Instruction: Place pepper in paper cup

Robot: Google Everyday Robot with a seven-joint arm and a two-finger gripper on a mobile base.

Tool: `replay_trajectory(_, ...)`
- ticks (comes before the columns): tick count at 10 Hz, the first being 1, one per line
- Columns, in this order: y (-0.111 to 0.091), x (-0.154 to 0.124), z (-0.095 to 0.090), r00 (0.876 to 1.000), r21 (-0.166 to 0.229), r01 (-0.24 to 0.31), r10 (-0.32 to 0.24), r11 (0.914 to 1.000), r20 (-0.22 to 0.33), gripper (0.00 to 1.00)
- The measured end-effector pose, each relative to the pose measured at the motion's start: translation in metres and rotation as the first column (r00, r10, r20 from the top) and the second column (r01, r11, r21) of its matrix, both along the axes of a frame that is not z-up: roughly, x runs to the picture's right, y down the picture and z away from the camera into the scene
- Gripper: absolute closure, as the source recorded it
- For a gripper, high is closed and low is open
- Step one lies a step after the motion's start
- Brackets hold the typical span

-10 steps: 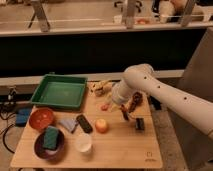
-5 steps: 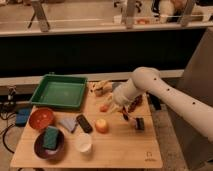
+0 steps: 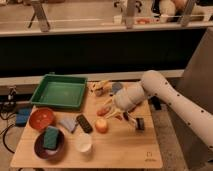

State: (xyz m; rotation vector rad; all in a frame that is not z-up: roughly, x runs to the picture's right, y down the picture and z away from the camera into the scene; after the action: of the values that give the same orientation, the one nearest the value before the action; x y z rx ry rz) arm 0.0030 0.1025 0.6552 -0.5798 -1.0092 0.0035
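Note:
The pepper (image 3: 104,111) is a small red-orange piece on the wooden table below the tip of my gripper (image 3: 110,113), which is shut and empty well above it, right of centre. The white arm reaches in from the right. The paper cup (image 3: 84,142) stands upright near the table's front, down and to the left of the gripper and well apart from it. A round orange fruit (image 3: 101,126) lies between the gripper and the cup, just in front of the pepper.
A green tray (image 3: 59,80) sits at the back left. A red-orange bowl (image 3: 41,118) and a dark maroon bowl (image 3: 40,150) holding a teal sponge (image 3: 51,137) are at the left. A black bar (image 3: 83,123), a black block (image 3: 139,124) and small toys (image 3: 100,88) lie around.
The gripper has moved a little and risen slightly, and the pepper has stayed on the table just behind the orange fruit. Nothing else has moved.

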Motion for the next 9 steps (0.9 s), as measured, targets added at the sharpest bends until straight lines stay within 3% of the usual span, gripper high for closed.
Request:
replay_trajectory(1, 0.002, -0.007, -0.012, 0.998, -0.011, -0.01, 0.01, 0.9999, 0.054, 1.0)
replay_trajectory(5, 0.005, -0.03, -0.059, 0.982, -0.034, -0.028, 0.034, 0.999, 0.188, 1.0)
replay_trajectory(7, 0.007, -0.053, -0.082, 0.963, -0.051, -0.033, 0.045, 0.9982, 0.266, 1.0)
replay_trajectory(9, 0.008, -0.078, -0.101, 0.932, -0.064, -0.024, 0.045, 0.9977, 0.36, 1.0)
